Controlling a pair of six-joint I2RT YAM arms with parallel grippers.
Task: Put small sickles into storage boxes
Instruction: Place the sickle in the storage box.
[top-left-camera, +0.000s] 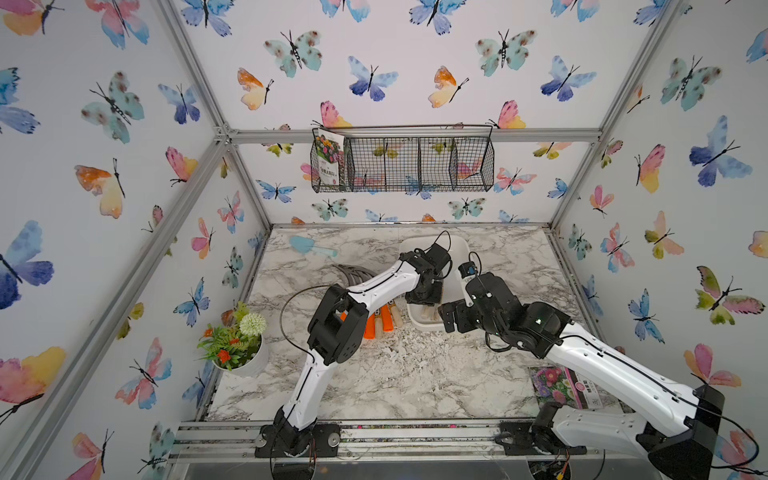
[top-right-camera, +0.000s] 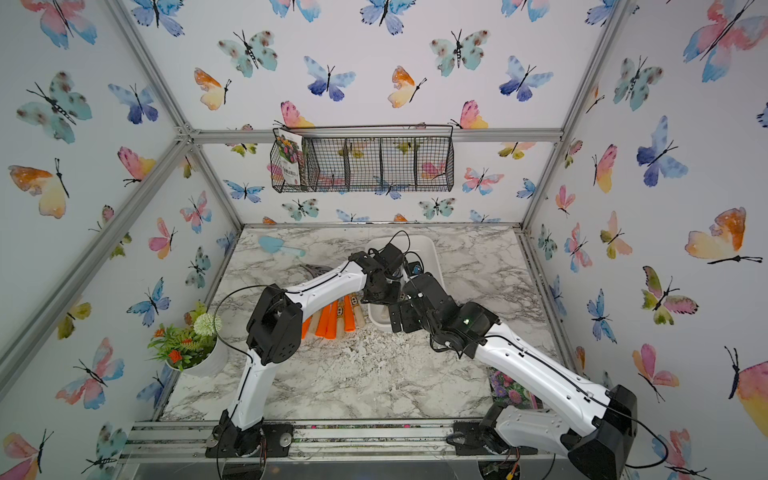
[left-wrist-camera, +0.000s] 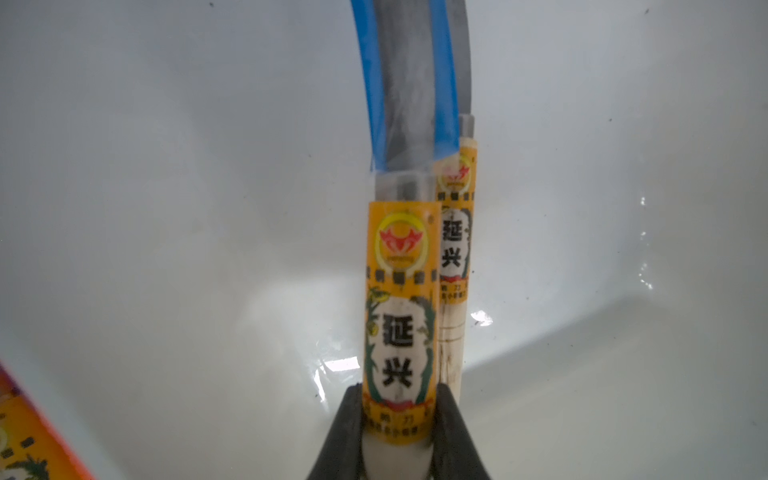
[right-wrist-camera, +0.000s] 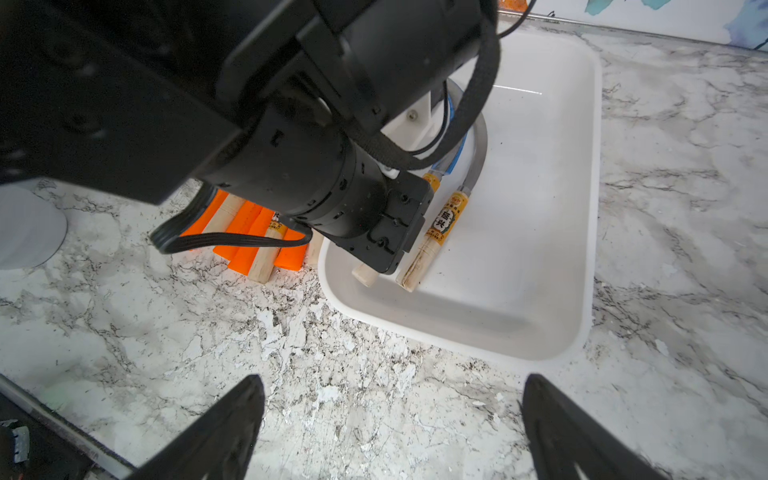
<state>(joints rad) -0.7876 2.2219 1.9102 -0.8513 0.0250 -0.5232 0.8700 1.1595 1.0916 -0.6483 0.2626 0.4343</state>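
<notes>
Holds pale-wood, grey-bladed small sickle (left-wrist-camera: 399, 332) in white plastic tray (right-wrist-camera: 519, 249) — clamped in left gripper (left-wrist-camera: 399, 392). Probably needs release next, with right gripper (right-wrist-camera: 392, 378) spread.

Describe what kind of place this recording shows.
Likely a staged robot test cell with a gardening theme: aluminium-framed butterfly-papered walls, a marble-look tabletop, and a wire basket holding a seed packet.

The left arm (top-right-camera: 328, 282) and right arm (top-right-camera: 540, 374) meet over the white tray (top-right-camera: 432, 253); beside it, small sickles (top-right-camera: 332, 322) lie on the marble tabletop (top-right-camera: 374, 374).
</notes>
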